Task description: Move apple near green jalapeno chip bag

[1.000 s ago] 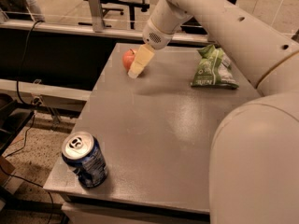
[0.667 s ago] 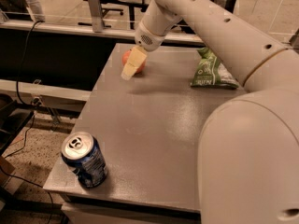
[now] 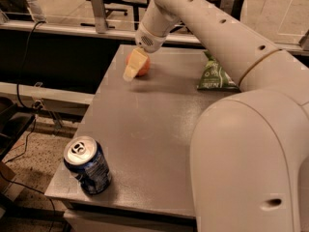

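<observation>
The apple (image 3: 144,67) is small, round and orange-red, and sits on the grey table (image 3: 159,124) near its far left edge. My gripper (image 3: 132,69) hangs from the white arm right at the apple, and its pale yellow tip covers the apple's left side. The green jalapeno chip bag (image 3: 215,74) lies on the far right of the table, about a bag's length to the right of the apple, partly hidden behind my arm.
A blue soda can (image 3: 88,165) stands upright at the table's near left corner. My large white arm (image 3: 251,144) fills the right foreground. A dark counter and office chairs stand beyond the table's far edge. Cables lie on the floor at left.
My gripper has moved left and down across the apple, from the apple's right side to overlapping its left side. The apple has not moved. The bag and can have not moved.
</observation>
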You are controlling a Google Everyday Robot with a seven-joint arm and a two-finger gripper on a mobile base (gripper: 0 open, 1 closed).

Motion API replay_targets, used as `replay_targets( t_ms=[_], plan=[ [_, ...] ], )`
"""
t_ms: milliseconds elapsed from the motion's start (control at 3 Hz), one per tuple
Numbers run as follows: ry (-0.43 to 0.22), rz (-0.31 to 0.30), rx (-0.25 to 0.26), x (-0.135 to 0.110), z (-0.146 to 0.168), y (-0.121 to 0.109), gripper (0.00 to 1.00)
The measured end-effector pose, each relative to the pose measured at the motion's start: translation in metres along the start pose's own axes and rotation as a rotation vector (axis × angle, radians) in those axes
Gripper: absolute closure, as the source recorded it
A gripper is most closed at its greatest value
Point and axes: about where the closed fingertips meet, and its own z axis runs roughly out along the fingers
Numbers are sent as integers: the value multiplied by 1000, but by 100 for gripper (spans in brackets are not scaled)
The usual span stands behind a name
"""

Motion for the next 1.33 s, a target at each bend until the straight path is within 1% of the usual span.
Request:
replay_targets(
  t_ms=[333, 667, 1000, 1333],
  plan=[
    [10, -1, 2, -2, 1, -6, 39],
    [33, -14, 2, -1, 0, -9, 62],
    [76, -40, 28, 8, -17, -15, 85],
    [111, -46, 62, 28, -43, -26, 100]
  ],
)
